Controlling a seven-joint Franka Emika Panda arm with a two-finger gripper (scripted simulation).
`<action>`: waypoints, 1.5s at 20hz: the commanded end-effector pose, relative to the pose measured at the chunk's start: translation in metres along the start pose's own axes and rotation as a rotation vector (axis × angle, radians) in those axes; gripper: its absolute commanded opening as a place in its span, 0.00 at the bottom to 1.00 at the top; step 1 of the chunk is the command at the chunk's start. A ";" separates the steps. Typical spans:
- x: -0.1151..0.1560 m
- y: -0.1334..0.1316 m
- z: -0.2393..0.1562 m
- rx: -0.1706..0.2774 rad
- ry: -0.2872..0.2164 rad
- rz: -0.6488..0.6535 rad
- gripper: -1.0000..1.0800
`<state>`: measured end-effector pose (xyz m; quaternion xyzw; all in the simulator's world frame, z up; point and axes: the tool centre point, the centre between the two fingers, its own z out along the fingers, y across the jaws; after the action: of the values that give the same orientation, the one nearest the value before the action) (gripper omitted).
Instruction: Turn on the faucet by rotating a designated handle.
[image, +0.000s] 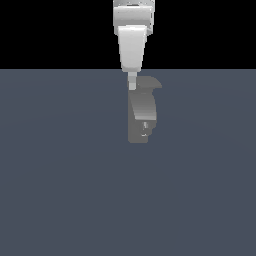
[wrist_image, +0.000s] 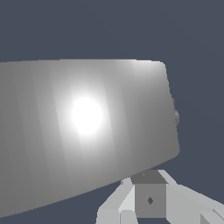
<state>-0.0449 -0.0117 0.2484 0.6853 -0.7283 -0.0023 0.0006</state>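
Observation:
The faucet (image: 142, 117) is a small grey blocky fixture standing on the floor in the middle of the exterior view. Its handle (image: 151, 83), a thin flat lever, lies across the top with its tapered tip toward the exterior view's right. My gripper (image: 132, 86) comes down from above, its fingertips level with the handle and touching or nearly touching the end on the exterior view's left. The fingers look shut, with nothing held. In the wrist view the faucet's curved glossy body (wrist_image: 87, 131) fills most of the picture, with my gripper (wrist_image: 150, 199) close to it.
A flat blue-grey floor (image: 60, 190) surrounds the faucet. Nothing else stands on it. The white arm (image: 132, 35) hangs straight above the faucet.

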 end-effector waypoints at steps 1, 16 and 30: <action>0.035 -0.001 0.000 0.005 0.002 0.036 0.00; 0.076 -0.021 0.000 0.004 0.001 0.017 0.00; 0.127 -0.055 0.000 0.004 0.002 0.032 0.00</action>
<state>0.0004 -0.1238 0.2485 0.6814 -0.7319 -0.0021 -0.0005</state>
